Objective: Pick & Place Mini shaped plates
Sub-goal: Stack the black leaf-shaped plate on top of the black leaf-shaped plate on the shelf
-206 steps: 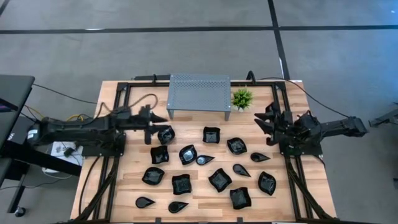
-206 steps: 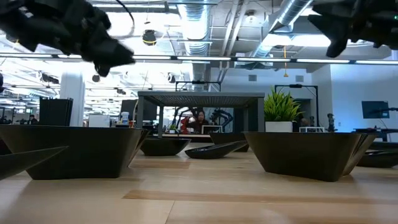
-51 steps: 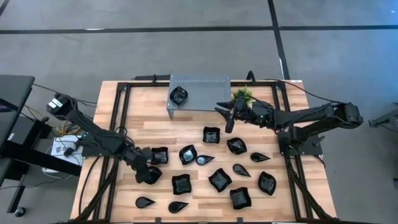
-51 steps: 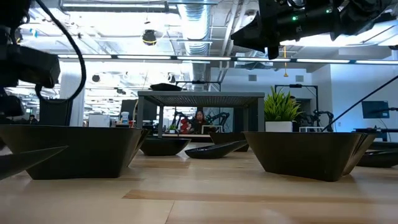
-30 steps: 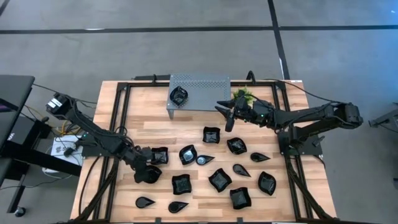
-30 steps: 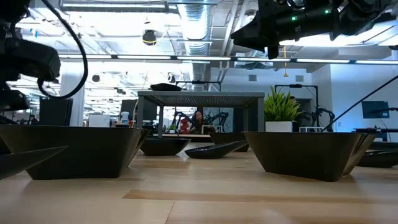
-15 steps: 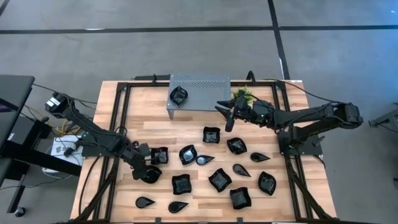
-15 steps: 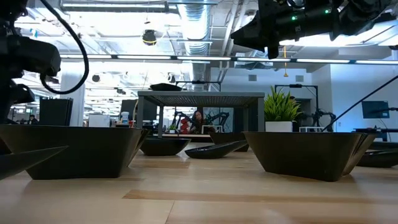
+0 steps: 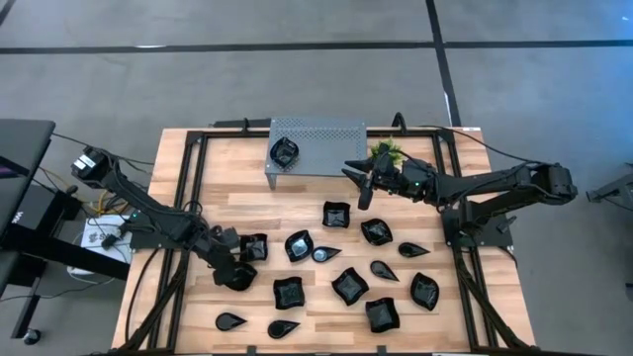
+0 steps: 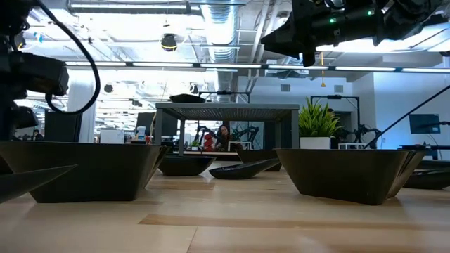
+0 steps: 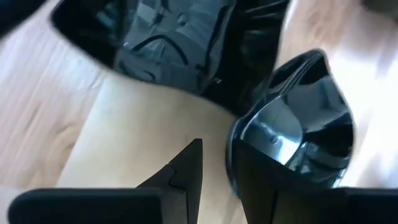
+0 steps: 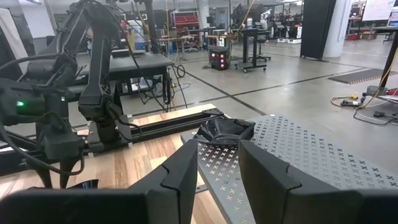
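Several glossy black mini plates lie on the wooden table (image 9: pixel 455 297), bases down. One more plate (image 9: pixel 285 152) (image 12: pixel 224 130) sits on the grey perforated rack (image 9: pixel 326 138). My left gripper (image 9: pixel 235 274) (image 11: pixel 217 155) is low at the near-left, open, over the rim of a leaf-shaped plate (image 9: pixel 243 281) (image 11: pixel 298 130), beside a wavy square plate (image 9: pixel 254 247). My right gripper (image 9: pixel 359 188) (image 12: pixel 217 146) hovers open above the table, in front of the rack, touching nothing. My left gripper comes down slanting from the table's left onto the leaf-shaped plate. One finger (image 11: pixel 267 180) stands inside the plate's rim (image 11: pixel 235 140) and the other (image 11: pixel 186 168) outside it. A strip of table shows between the outer finger and the rim. Whether the inner finger touches the plate I cannot tell.
A small green potted plant (image 9: pixel 386 153) (image 10: pixel 316 119) stands right of the rack, close to my right arm. Black frame rails run along the table's left and right sides. The plates cluster from the table's middle to its near edge. Bare wood lies in front of the rack.
My left gripper has moved down and toward the table's near edge, over the near-left leaf-shaped plate.
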Motion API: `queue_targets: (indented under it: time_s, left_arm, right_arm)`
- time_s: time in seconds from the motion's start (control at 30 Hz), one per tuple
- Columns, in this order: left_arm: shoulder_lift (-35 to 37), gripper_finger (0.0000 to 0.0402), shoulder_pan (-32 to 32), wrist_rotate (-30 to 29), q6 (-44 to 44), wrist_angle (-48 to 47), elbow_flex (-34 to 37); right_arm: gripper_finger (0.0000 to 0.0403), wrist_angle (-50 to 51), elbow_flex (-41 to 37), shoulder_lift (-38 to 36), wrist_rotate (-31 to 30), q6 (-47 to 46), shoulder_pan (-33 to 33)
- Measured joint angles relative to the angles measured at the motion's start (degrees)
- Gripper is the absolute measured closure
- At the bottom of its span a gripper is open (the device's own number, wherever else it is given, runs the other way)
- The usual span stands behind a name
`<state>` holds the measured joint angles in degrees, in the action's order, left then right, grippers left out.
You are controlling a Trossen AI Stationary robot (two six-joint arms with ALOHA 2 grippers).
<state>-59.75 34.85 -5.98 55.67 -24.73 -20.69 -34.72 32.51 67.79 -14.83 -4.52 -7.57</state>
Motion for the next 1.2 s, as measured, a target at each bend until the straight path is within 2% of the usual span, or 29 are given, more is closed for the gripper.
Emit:
queue_targets:
  time_s: [0.27,0.5,0.63,0.93,1.03,1.2]
  left_arm:
    - [0.0,0.032,0.0,0.2,-0.3,0.8,0.0]
    - [-1.0,0.0392,0.1,2.6,-1.6,2.7,1.6]
    - [-1.0,0.0394,0.0,0.0,-4.7,3.7,0.2]
    - [-1.1,0.0397,0.0,2.0,-4.0,7.0,-6.4]
    - [-1.1,0.0397,-0.9,-2.0,-5.1,7.5,-8.7]
    - [-1.1,0.0395,-6.2,-13.5,-14.7,8.1,-13.4]
  right_arm:
    - [0.029,0.0,0.0,0.0,0.0,0.0,0.0]
    - [0.029,0.0,0.0,0.0,0.0,0.0,0.0]
    - [0.029,0.0,0.0,0.0,0.0,0.0,0.0]
    - [0.029,0.0,0.0,0.0,0.0,0.0,0.0]
    - [0.029,-0.1,0.0,0.0,0.0,0.0,0.0]
    - [0.029,-1.2,0.0,0.0,0.0,0.0,-0.1]
